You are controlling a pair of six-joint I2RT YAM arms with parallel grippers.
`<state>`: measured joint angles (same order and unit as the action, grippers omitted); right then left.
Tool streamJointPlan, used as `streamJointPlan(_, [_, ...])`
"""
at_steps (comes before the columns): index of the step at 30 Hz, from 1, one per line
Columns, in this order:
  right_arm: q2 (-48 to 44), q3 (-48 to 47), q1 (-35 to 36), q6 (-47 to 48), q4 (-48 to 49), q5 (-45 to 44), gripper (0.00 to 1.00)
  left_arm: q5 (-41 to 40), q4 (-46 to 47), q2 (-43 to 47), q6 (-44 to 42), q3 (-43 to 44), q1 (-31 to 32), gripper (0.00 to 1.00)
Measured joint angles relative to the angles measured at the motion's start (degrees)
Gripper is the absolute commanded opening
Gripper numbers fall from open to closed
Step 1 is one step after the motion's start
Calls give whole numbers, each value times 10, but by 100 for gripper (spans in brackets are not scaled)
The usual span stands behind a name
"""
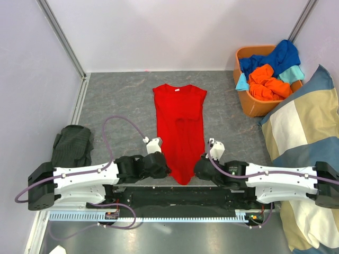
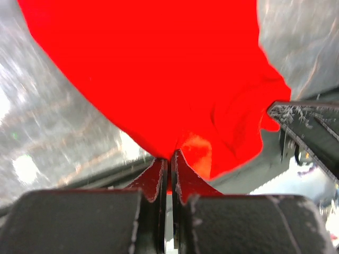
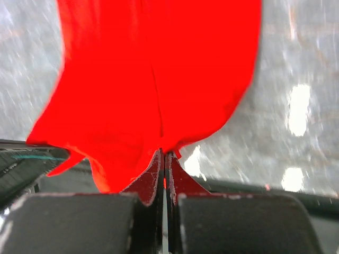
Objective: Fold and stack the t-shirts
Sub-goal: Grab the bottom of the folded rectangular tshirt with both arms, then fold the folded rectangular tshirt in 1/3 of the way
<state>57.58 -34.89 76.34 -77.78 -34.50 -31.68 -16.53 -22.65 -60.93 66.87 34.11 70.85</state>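
From above, the red t-shirt [image 1: 179, 127] lies flat on the grey bench [image 1: 116, 100], white walls [image 1: 159, 32] around, its hem between the left hand [image 1: 160, 168] and the right hand [image 1: 201, 168]. A basket [image 1: 254, 110] of shirts [image 1: 267, 84] sits beyond the right hand. Left wrist view: that hand is clamped on the red hem. Right wrist view: the same.

"The red t-shirt [image 2: 159, 79] between the jaws, what is it made of?"
"Matt cloth, smooth, softly creased."
"And the left gripper [image 2: 169, 160] itself?"
"Hard matt black, plastic by the look, its edges scuffed whitish."
"The table [image 2: 53, 121] beyond the jaws?"
"Grey, mottled, with glossy glints."
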Motion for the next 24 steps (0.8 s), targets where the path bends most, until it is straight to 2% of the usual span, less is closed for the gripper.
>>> streamJointPlan(6, [63, -47, -60, 70, 20, -34, 0, -31, 14, -12, -51, 10, -71, 2])
streamJointPlan(14, [107, -65, -206, 187, 84, -40, 0, -24, 99, -98, -144, 23, -207, 2])
streamJointPlan(24, [231, -104, -336, 300, 204, 28, 0, 21, 176, -244, -233, 137, -275, 2])
